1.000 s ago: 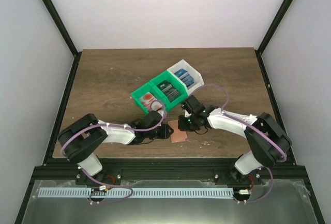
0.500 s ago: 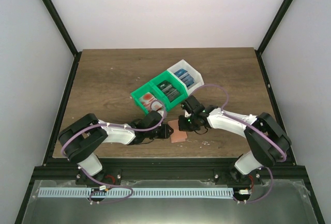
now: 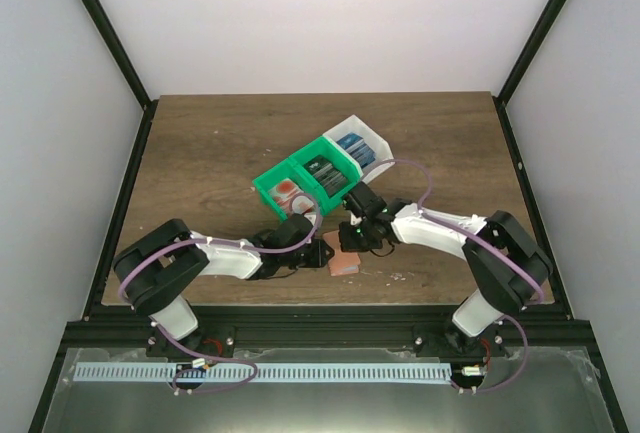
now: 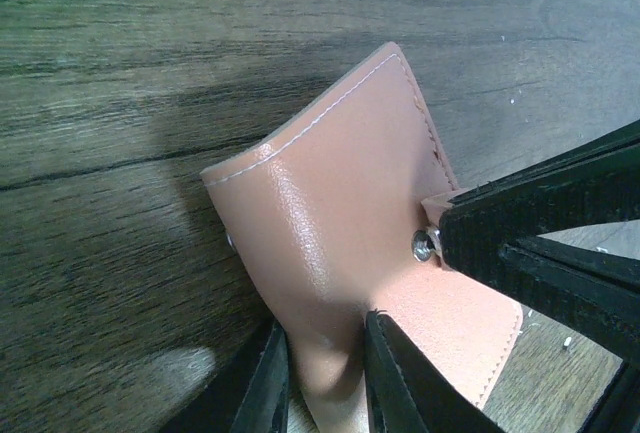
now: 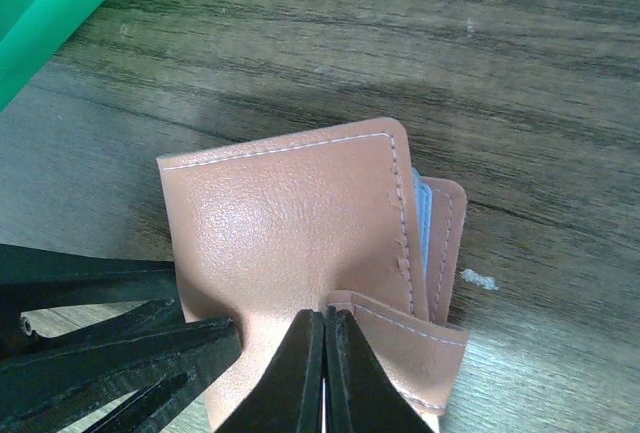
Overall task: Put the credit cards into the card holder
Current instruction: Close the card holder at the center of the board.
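Observation:
The salmon card holder (image 3: 344, 261) lies on the wood between both grippers. In the left wrist view my left gripper (image 4: 325, 328) pinches the bulging fold of the card holder (image 4: 330, 203) between its fingers. My right gripper (image 5: 325, 315) is shut, tips together on the snap tab at the edge of the card holder (image 5: 280, 223). The right fingers (image 4: 540, 243) meet the tab's metal stud. A blue credit card (image 5: 420, 223) edge peeks from between the leaves. More credit cards sit in the bins: red-and-white (image 3: 290, 193), dark (image 3: 325, 173), blue (image 3: 357, 148).
A green bin (image 3: 265, 191) joined to a white bin (image 3: 375, 133) stands slanted just behind the grippers, its green corner (image 5: 50, 13) close to the right wrist. Small white crumbs (image 5: 478, 279) lie on the wood beside the holder.
My right gripper has shut and its arm has shifted slightly left, toward the bins. The left gripper has tightened a little on the fold and stayed in place.

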### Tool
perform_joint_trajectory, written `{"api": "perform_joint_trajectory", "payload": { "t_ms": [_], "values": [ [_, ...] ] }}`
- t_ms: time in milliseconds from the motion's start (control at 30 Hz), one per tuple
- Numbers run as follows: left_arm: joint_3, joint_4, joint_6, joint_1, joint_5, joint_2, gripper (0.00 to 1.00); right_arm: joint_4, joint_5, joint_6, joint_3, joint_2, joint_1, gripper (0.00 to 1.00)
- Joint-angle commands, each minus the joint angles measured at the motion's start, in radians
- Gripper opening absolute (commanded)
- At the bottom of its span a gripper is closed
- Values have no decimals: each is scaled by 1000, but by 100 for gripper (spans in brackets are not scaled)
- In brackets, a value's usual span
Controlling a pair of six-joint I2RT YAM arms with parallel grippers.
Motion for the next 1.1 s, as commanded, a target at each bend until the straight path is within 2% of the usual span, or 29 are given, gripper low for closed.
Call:
{"api": "perform_joint_trajectory", "payload": {
  "t_ms": [0,367,600,1067],
  "values": [
    [-33,-116,-1,-2,-29,61,23,-37,-14,-9,9,65,46,0],
    [-38,-126,-32,4,-47,57,20,-89,1,-40,68,162,122,1],
    [-101,-39,-96,34,3,16,18,-57,-21,-10,34,185,126,1],
    [-96,19,-108,46,56,54,17,-59,-46,3,11,244,172,1]
  ]
}}
